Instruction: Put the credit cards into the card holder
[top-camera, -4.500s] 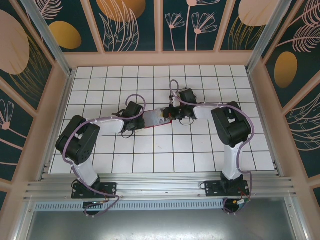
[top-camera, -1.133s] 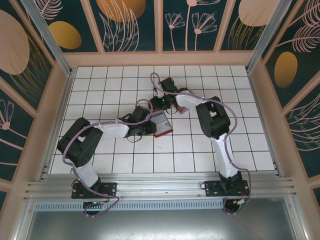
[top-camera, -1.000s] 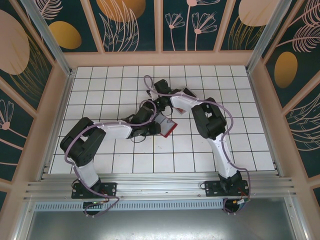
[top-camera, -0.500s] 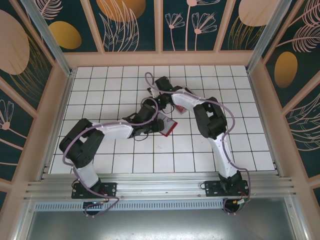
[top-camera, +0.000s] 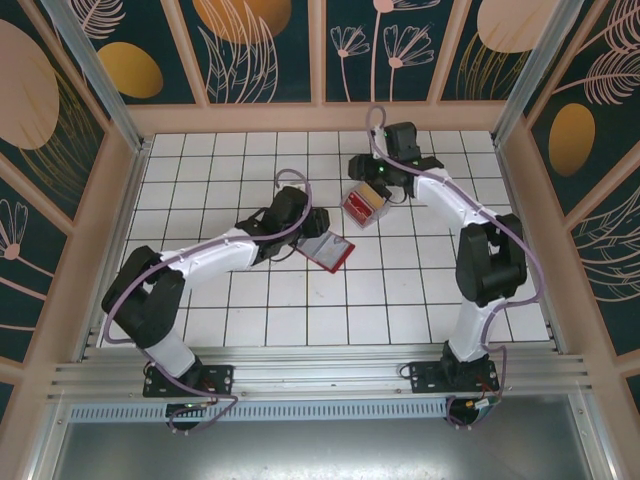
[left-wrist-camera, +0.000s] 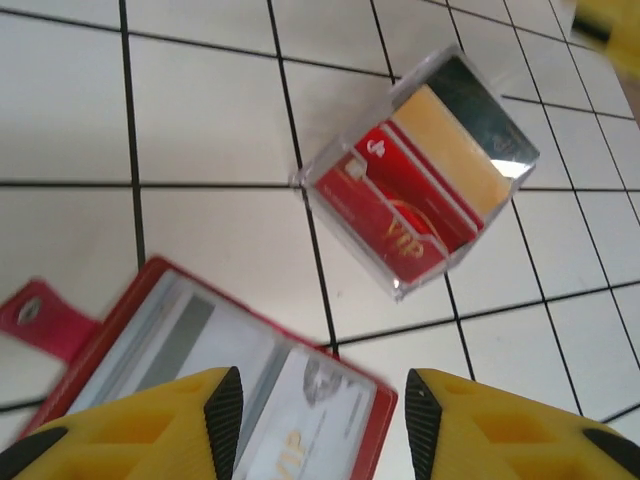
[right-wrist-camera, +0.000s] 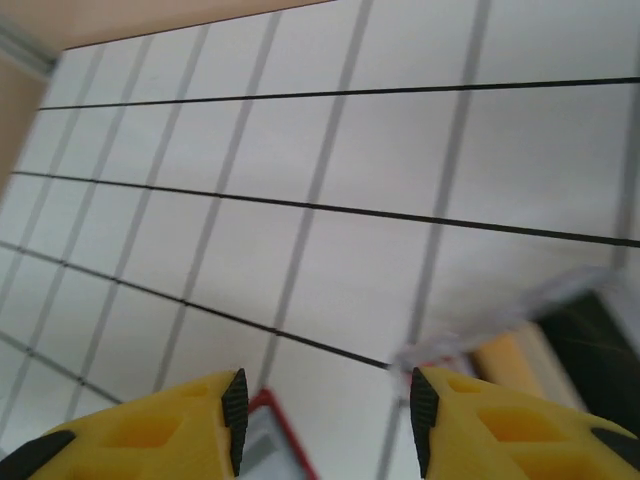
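Open red leather-like folding wallet (left-wrist-camera: 150, 345), partly cut off beneath the left gripper (left-wrist-camera: 322, 410), fingers parted and empty — red and tan plastic cards (left-wrist-camera: 420, 195) sit in a clear box (left-wrist-camera: 478, 105) nearby; right gripper (right-wrist-camera: 325, 420) parted too, its view blurred.

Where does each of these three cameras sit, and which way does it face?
Top view: fixed above and behind, looking down at the table; left arm and right arm show whole.
Left wrist: on the left arm, looking down past the left claw at the wallet and clear box of cards.
Right wrist: on the right arm, slanting across the tiles past the right claw.
Shared: both wrist views catch the box and the wallet.
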